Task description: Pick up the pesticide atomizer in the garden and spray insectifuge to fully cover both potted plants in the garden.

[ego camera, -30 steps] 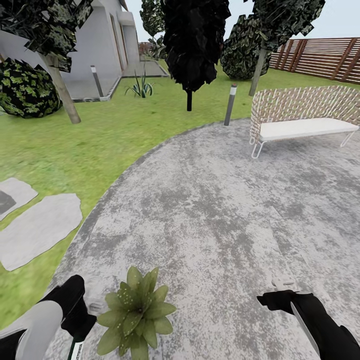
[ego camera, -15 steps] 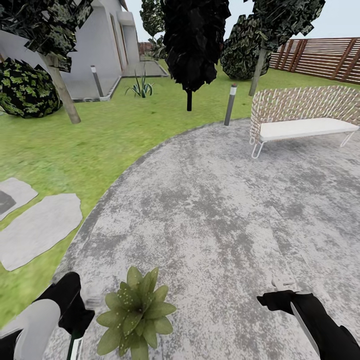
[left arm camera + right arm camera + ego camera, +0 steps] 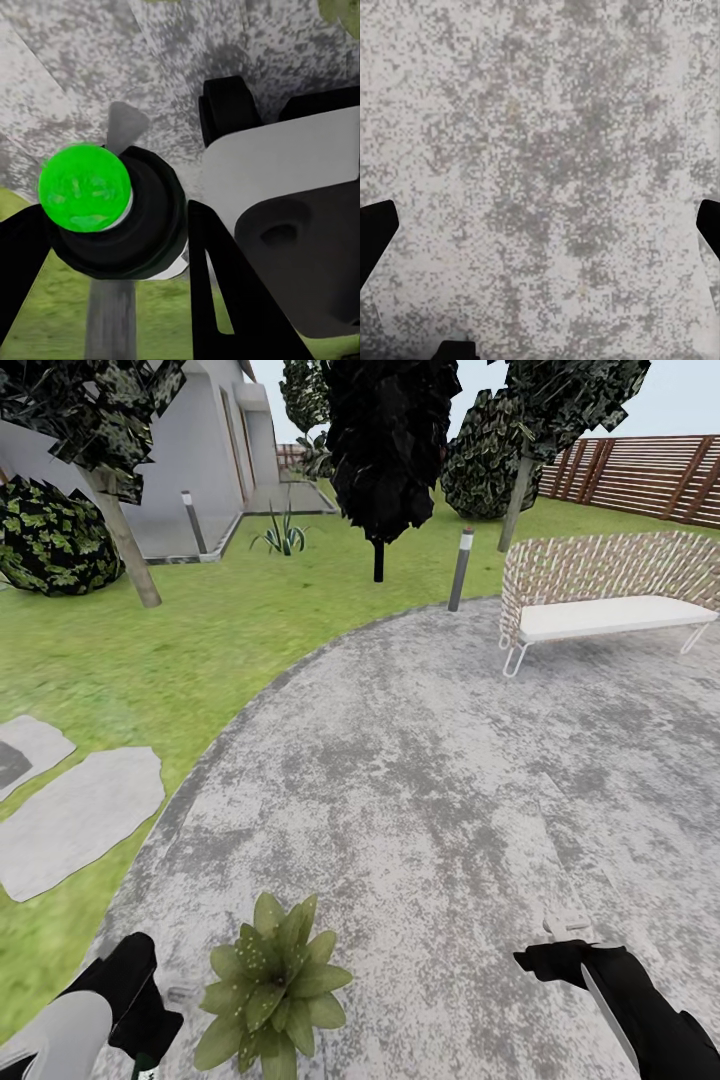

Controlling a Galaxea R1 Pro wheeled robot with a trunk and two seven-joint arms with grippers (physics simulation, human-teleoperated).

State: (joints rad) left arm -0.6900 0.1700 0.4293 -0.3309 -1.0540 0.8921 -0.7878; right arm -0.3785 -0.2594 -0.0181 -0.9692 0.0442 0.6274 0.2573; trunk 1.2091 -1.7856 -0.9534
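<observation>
One potted plant (image 3: 268, 985) sits low in frame on the gravel patio (image 3: 430, 760), left claw (image 3: 112, 240) clamped on the pesticide atomizer (image 3: 112, 214) just beside it. Best aim the nozzle squarely over the rosette. Right claw (image 3: 540, 232) hangs spread apart. Lawn (image 3: 200, 630), fence (image 3: 650, 475) beyond.

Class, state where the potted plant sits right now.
In the head view the potted plant stands low and left of centre on the gravel patio, just right of the left gripper, near the lawn edge.
</observation>
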